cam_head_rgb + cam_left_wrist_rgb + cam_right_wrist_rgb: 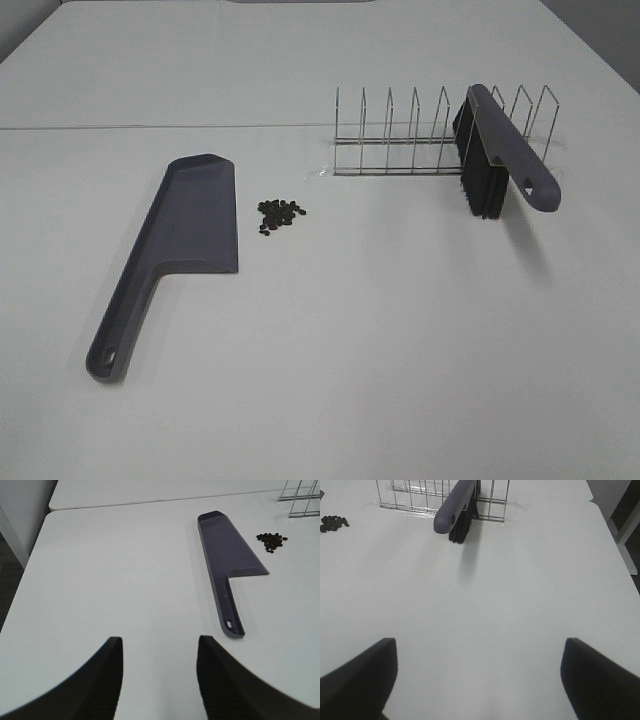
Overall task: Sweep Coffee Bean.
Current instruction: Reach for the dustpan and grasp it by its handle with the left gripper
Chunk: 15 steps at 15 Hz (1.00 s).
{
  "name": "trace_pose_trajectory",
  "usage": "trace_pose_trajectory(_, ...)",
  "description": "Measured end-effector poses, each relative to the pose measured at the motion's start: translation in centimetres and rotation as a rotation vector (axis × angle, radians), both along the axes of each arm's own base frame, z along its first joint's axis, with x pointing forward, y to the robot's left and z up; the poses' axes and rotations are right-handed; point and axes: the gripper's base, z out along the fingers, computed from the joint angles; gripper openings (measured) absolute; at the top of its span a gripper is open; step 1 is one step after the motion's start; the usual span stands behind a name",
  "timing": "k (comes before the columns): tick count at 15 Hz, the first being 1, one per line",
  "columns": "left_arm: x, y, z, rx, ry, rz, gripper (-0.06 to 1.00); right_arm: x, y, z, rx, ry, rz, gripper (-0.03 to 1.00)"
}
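Observation:
A cluster of tiny dark coffee beans (279, 213) lies on the white table, just right of the grey dustpan's blade (198, 215); the dustpan's handle points toward the front left. The beans also show in the left wrist view (271, 540) and the right wrist view (333, 523). A grey brush with black bristles (492, 155) rests in a wire rack (430, 135) at the back right. Neither gripper shows in the high view. My left gripper (159, 677) is open and empty, short of the dustpan (227, 555). My right gripper (479, 677) is open wide and empty, short of the brush (457, 510).
The wire rack (437, 497) has several upright dividers. A seam between two tabletops (150, 126) runs across the back. The table's left edge (30, 570) and right edge (615, 550) show in the wrist views.

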Motion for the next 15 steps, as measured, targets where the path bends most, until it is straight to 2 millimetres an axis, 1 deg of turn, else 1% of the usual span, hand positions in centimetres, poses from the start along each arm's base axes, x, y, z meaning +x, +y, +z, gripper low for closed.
trace_pose_trajectory(15, 0.0, 0.0, 0.0, 0.0, 0.0, 0.0, 0.46, 0.0, 0.0, 0.0, 0.0, 0.0, 0.0, 0.84)
